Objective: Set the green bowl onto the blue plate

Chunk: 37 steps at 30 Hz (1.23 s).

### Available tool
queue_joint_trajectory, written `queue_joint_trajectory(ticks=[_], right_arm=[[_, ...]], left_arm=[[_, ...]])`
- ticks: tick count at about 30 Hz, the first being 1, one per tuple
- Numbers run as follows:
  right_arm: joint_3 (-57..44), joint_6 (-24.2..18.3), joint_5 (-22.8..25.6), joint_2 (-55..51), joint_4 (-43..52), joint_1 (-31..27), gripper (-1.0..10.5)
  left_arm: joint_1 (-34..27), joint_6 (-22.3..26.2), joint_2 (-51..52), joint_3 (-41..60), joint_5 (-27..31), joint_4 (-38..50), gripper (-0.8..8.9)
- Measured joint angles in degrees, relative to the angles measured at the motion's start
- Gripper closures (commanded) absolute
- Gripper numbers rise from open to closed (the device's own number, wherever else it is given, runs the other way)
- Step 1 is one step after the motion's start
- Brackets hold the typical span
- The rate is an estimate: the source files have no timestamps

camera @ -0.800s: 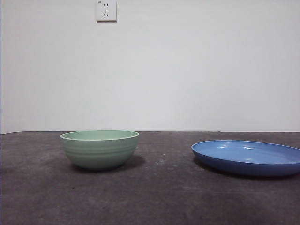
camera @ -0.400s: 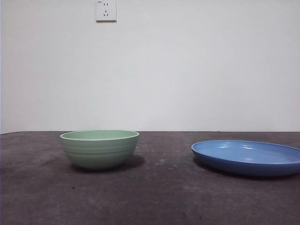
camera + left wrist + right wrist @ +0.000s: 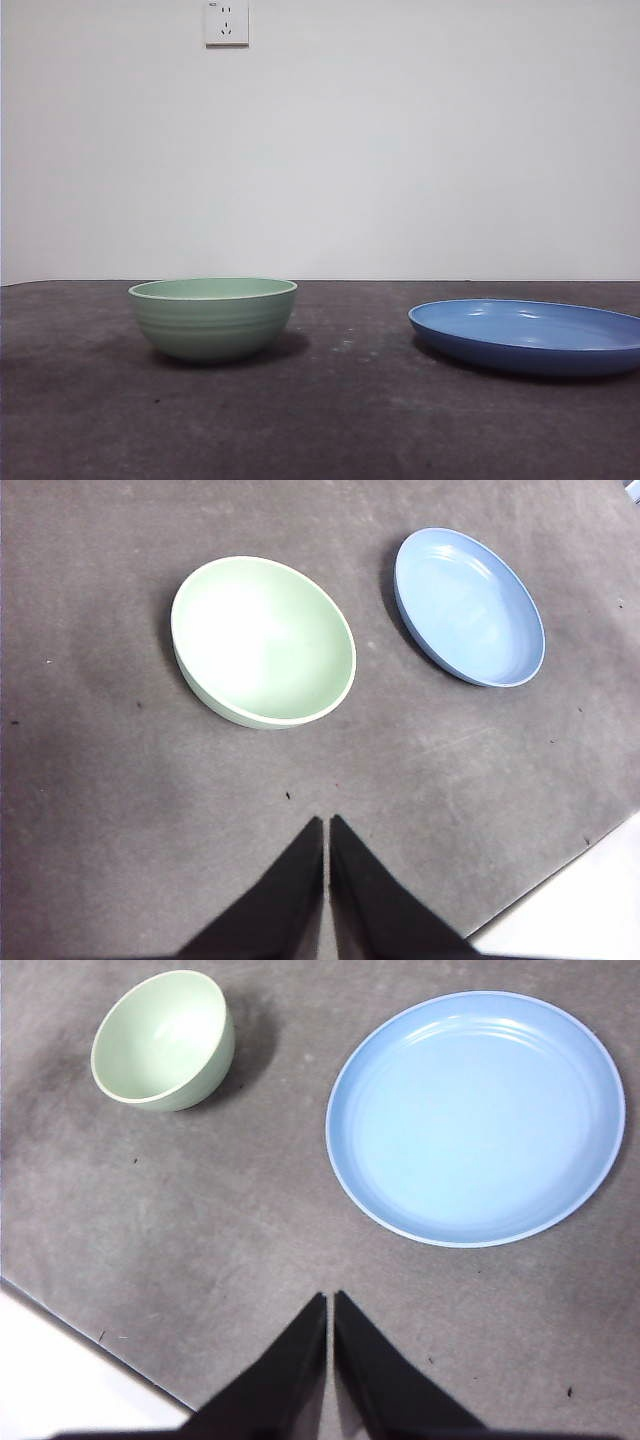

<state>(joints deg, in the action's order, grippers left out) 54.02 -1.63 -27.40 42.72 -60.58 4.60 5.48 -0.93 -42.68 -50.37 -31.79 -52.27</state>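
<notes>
On the dark grey table (image 3: 340, 420) I see the green bowl (image 3: 213, 318) upright, well apart from the blue plate (image 3: 528, 336). Left gripper (image 3: 327, 825) and right gripper (image 3: 330, 1300) hover above, jaws closed, empty.

- The left gripper (image 3: 327, 825) shows two flat black jaws, each a long wedge narrowing to a sharp tip.
- The right gripper (image 3: 330, 1300) has the same pair of matte black, pointed wedge jaws.
- Both pairs are plain: no markings, screws or cables show.

open mat (image 3: 350, 400) between bowl (image 3: 213, 318), plate (image 3: 527, 336)
</notes>
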Motion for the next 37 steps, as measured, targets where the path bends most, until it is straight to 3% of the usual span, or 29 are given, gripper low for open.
queue_joint_trajectory(ticks=[4,5,18,23,29,37], right_arm=[[0.00,-0.07,0.39,0.00,0.00,0.00,5.8],[0.00,-0.04,0.39,0.02,-0.02,0.00,5.6],[0.00,-0.04,0.42,0.02,0.00,-0.02,5.6],[0.00,-0.04,0.42,0.02,0.00,-0.02,5.6],[0.00,-0.04,0.42,0.02,0.00,-0.02,5.6],[0.00,-0.04,0.42,0.02,0.00,-0.02,5.6]], left_arm=[[0.02,0.00,-0.02,0.00,0.00,0.00,4.32],[0.02,0.00,-0.02,0.00,0.02,0.00,4.00],[1.73,-0.02,-2.45,-0.31,0.46,0.66,3.95],[4.46,-0.42,-7.21,-3.87,6.14,2.40,3.95],[7.43,-1.53,-15.52,-11.17,8.79,3.89,4.07],[12.26,-1.53,-29.55,-20.13,18.49,4.33,4.08]])
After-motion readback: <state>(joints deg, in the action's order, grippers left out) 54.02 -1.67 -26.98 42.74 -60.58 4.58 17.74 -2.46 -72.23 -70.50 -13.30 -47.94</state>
